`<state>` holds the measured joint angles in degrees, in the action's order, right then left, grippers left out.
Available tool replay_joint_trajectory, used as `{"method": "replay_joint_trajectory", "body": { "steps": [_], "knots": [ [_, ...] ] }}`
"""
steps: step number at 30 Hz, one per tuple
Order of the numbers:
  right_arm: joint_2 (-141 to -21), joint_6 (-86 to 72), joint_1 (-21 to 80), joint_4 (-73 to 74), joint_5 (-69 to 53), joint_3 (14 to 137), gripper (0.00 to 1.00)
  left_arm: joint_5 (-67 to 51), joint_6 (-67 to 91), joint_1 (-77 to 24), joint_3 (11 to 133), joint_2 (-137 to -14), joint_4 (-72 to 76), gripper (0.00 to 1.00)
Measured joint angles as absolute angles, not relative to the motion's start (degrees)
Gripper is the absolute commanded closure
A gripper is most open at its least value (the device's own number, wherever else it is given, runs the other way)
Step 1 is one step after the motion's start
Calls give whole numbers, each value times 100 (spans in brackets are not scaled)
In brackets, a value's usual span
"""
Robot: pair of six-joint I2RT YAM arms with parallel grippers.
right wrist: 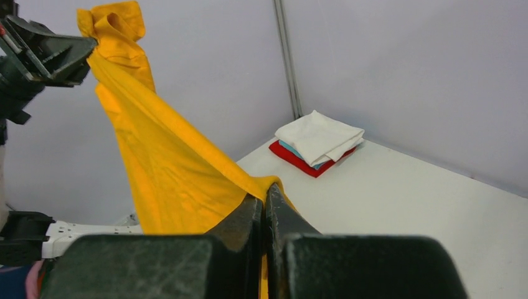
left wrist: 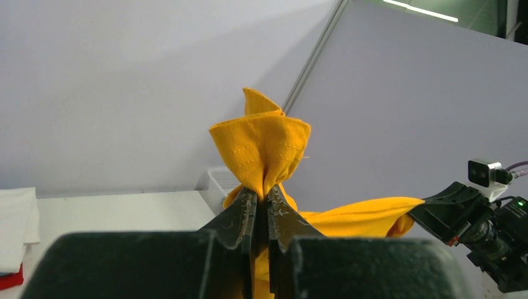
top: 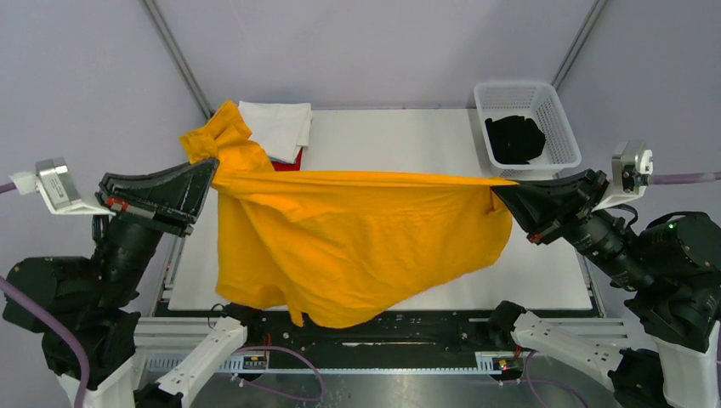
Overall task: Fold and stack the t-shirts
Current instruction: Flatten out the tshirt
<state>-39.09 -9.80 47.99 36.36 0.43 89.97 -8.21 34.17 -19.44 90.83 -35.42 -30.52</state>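
I've got the yellow shirt (top: 340, 246) strung between both arms, held up above the surface (top: 400, 136). My left gripper (top: 212, 174) is clamped on one end, with a bunch of cloth and a stitched hem poking out past its fingers. My right gripper (top: 500, 191) is pinched tight on the other end. The top edge runs taut and nearly level between them. The rest hangs in loose folds toward the near edge of the surface, and I can't tell whether the lowest part touches it. At the far left corner I see a folded stack: white shirt (right wrist: 320, 138) on top, a sliver of blue shirt (right wrist: 289, 148) under it, red shirt (right wrist: 292, 159) at the bottom. The basket (top: 563, 127) sits at the far right corner, just beyond the right gripper, with a crumpled black shirt (top: 514, 140) inside
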Motion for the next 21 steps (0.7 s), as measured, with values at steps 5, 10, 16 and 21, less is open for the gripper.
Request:
{"method": "replay_joint_trajectory", "body": {
  "steps": [5, 10, 16, 21],
  "knots": [
    [-4219, -816, 4799, 3876, 454, 9297, 100, -670, 3271, -1938, 9568, -4228, -3164, 100],
    [-4189, -711, 4794, 3933, 659, 9306, 100, -379, 3166, -1931, 9561, -4550, -3417, 100],
    [-3972, -718, 4794, 3940, 226, 9310, 100, -493, 3155, -1940, 9509, -4185, -3505, 100],
    [-3828, -786, 4797, 4001, -242, 9310, 100, -788, 3175, -1940, 9474, -3625, -3500, 100]
  ]
}}
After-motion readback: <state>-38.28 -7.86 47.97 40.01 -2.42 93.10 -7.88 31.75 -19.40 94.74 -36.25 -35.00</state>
